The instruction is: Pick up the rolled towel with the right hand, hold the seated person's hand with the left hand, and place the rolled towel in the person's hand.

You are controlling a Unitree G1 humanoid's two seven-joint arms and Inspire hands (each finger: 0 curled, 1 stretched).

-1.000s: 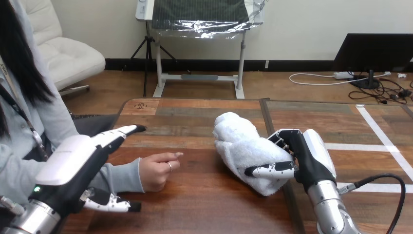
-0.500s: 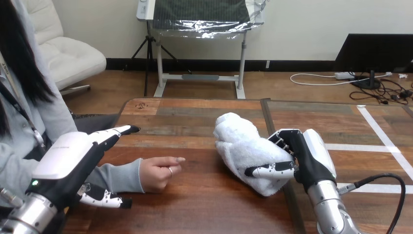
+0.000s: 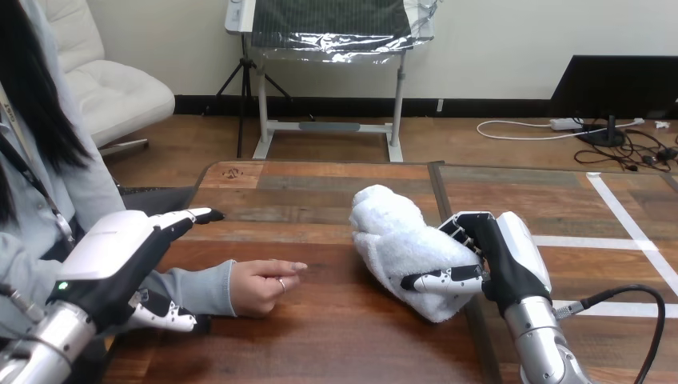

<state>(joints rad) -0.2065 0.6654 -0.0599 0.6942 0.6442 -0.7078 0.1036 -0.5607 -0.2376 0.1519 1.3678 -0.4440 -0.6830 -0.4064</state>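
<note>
One rolled towel (image 3: 392,232) — within the right hand's (image 3: 512,260) curled grip, on the table (image 3: 320,340)

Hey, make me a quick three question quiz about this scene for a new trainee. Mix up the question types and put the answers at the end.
1. True or false: the right hand has its fingers curled round the rolled towel.
2. Where does the person's hand lie? A) on the table, between the left hand and the rolled towel; B) on top of the rolled towel; C) inside the right hand.
3. Fill in: the left hand's fingers are ____ (straight or curled).
Key: 1 true; 2 A; 3 straight.
</note>
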